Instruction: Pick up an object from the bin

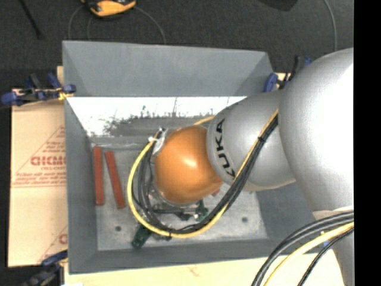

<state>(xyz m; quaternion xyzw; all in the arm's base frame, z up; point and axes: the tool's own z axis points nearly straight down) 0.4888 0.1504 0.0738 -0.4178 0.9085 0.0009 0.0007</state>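
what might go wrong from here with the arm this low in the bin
1. The orange wrist cover hides whatever lies under it, so a grasp cannot be checked and may come up with nothing.
2. The looping cables hang close to the two red-brown sticks and the dark green piece; they might snag or drag these.

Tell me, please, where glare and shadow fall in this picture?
Camera view: glare sits on the arm's orange cover; a bright band crosses the bin's far wall; the floor under the arm lies shaded, the two red sticks evenly lit.
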